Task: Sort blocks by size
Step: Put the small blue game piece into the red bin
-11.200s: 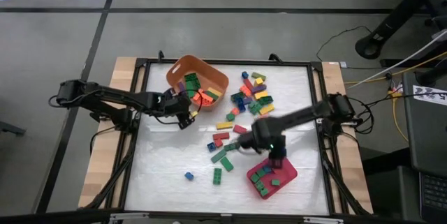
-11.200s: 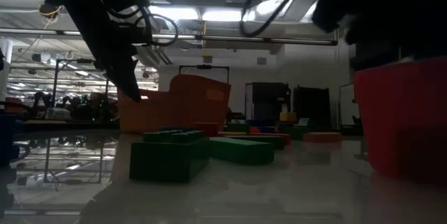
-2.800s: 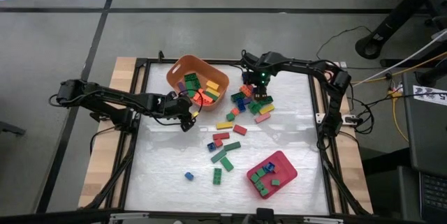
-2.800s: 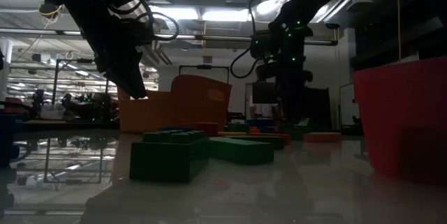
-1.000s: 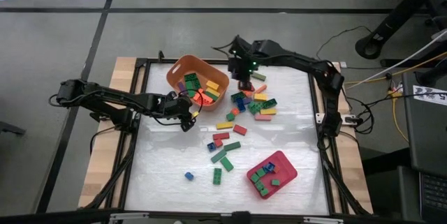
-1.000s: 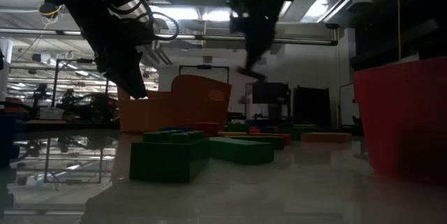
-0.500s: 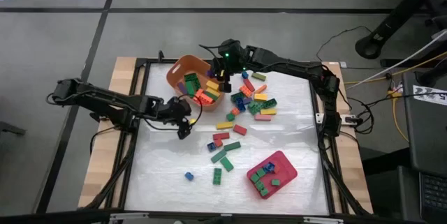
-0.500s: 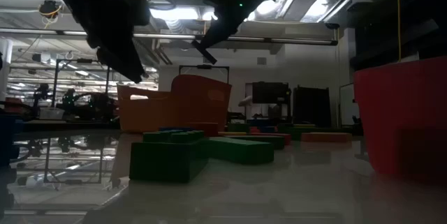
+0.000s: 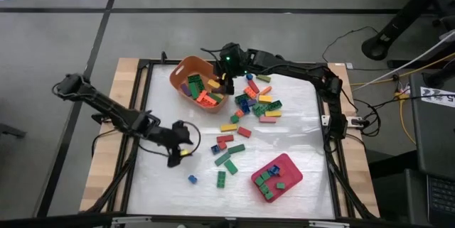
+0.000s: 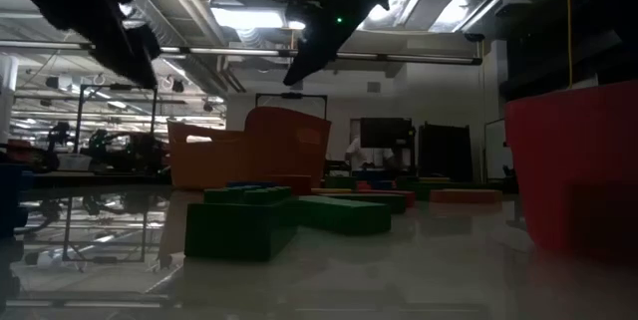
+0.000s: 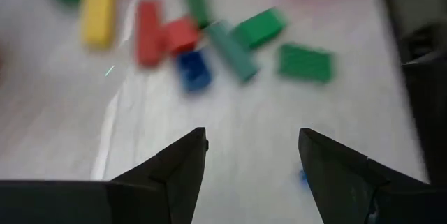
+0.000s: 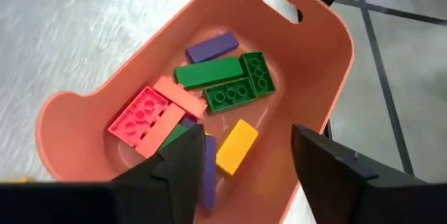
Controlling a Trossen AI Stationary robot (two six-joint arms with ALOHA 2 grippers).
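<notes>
My right gripper point(image 9: 225, 80) hangs open above the orange tub point(image 9: 201, 82), at the tub's right rim; nothing is between its fingers point(image 12: 241, 154). The tub holds green, purple, yellow, pink and orange blocks point(image 12: 223, 88). My left gripper point(image 9: 183, 150) stands open over bare table, left of the scattered red, blue and green blocks point(image 9: 227, 150). The left wrist view shows those blocks point(image 11: 209, 35) beyond the open fingers point(image 11: 251, 147). A pile of mixed blocks point(image 9: 257, 101) lies on the table right of the tub.
A pink-red tray point(image 9: 290, 175) with green and blue blocks sits near the front right. A small blue block point(image 9: 192, 179) and a green one point(image 9: 221, 179) lie near the front. A black frame point(image 9: 142, 114) borders the white table surface. The tub point(image 10: 249, 151) and tray point(image 10: 573, 170) stand tall in the low view.
My right gripper has gone toward the table's left, from above the block pile to above the orange tub, and tipped further down. My left gripper has swung away from the tub toward the near edge and now stands beside the scattered blocks.
</notes>
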